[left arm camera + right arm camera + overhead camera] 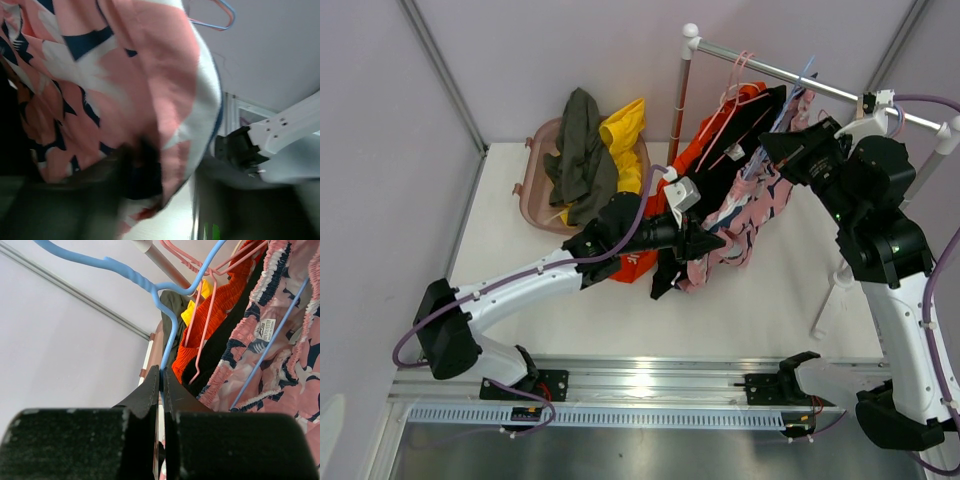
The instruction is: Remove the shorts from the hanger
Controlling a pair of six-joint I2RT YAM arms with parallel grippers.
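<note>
The pink shorts with the navy-and-white pattern (752, 205) hang on a blue hanger (801, 84) from the rail (770, 68), next to the black shorts (722, 172) and the orange shorts (712, 135). My left gripper (713, 240) is closing on the lower part of the pink shorts, which fill the left wrist view (125, 75). My right gripper (767, 146) is shut on the blue hanger (125, 270), pinching its wire between the fingertips (150, 387). The pink (280, 355), black (220, 345) and orange shorts (225, 300) show beside it. The olive-green (580, 150) and yellow shorts (625, 130) lie in the basket.
A pink basket (525, 185) stands at the back left of the white table. The rack has a brown post (678, 110) at the left and a white leg (828, 292) at the right. Pink hangers (200, 325) hold the other shorts. Grey walls close in behind.
</note>
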